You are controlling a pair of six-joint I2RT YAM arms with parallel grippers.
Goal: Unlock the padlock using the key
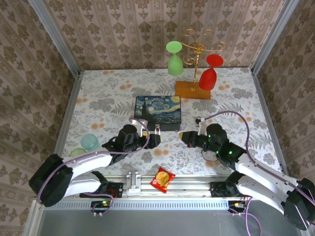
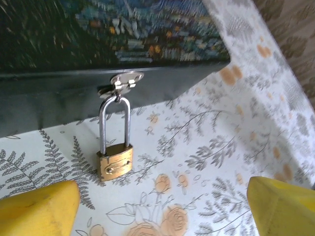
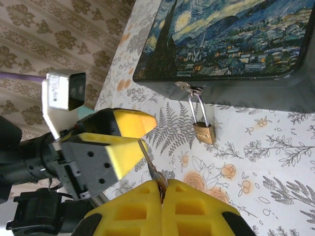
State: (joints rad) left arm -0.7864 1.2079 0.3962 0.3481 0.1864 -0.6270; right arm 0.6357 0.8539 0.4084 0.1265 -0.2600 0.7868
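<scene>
The small brass padlock (image 2: 114, 161) lies on the floral table, its thin silvery shackle hooked through the clasp (image 2: 122, 81) on the front of the Starry Night box (image 1: 157, 112). My left gripper (image 2: 162, 211) is open just in front of it, one yellow finger (image 2: 39, 209) on each side, and touches nothing. My right gripper (image 3: 161, 189) is shut on the key (image 3: 151, 163), whose thin dark blade sticks out towards the left gripper's fingers (image 3: 123, 142). The padlock (image 3: 204, 132) lies a short way beyond the key's tip. From above, the right gripper (image 1: 183, 136) sits right of the left gripper (image 1: 155, 140).
A red-orange snack packet (image 1: 162, 179) lies on the near rail between the arm bases. A teal cup (image 1: 90, 142) stands at the left edge. At the back right is a gold stand on a wooden base (image 1: 193, 90), holding a green glass (image 1: 174, 59) and a red glass (image 1: 210, 73).
</scene>
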